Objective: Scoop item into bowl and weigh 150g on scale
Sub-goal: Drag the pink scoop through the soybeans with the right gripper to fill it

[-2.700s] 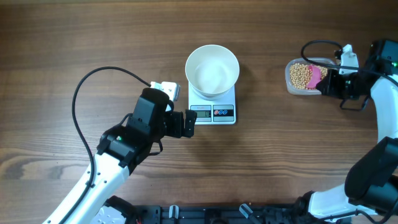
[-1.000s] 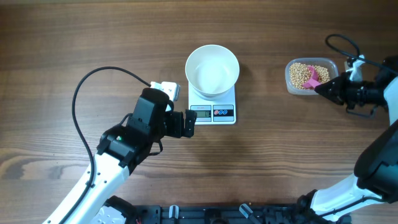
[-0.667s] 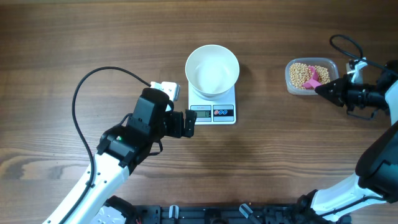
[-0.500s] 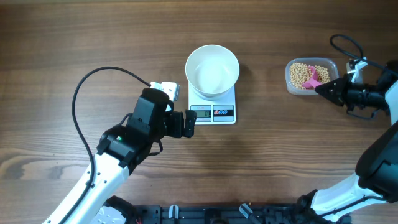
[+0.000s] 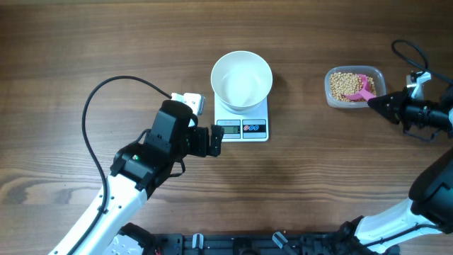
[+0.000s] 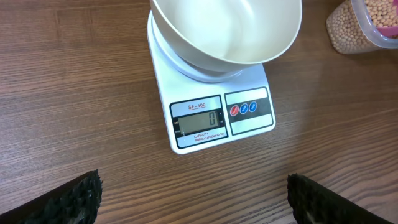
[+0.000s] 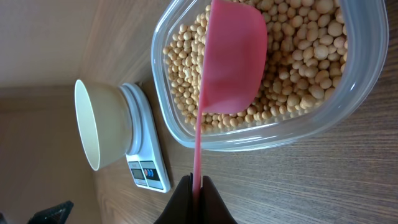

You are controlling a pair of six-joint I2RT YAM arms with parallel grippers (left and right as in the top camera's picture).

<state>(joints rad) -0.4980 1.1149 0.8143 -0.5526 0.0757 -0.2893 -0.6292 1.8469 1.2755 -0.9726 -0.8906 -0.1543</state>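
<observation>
Right gripper (image 7: 198, 186): jaws shut tight on the thin handle of the pink scoop (image 7: 233, 59), pinching it near its end.
Change: the right arm has drawn back toward the right edge of the table (image 5: 318, 191) over the last moments, and the scoop has slid with it toward the right side of the tub (image 7: 261, 140).
Scoop: its cup lies on the beans (image 7: 298, 43) inside the tub; no beans show on the pink surface, so it looks unloaded.
Beans: all in the clear tub at the far right, well apart from the scale (image 6: 222, 118).
Bowl (image 5: 241, 78): sits on the scale at the middle of the table, white inside and empty.
Scale reading: the display shows zero.
Left gripper (image 5: 216, 140): jaws spread wide with nothing between them, hanging just near-left of the scale, apart from it.
Meaning: the pull-back seems to set the scoop for a dig, or it has dragged through without filling; I cannot tell which.
Progress: early; no beans are weighed yet.
Next: likely push the cup under the beans, lift level, carry left to the bowl.
</observation>
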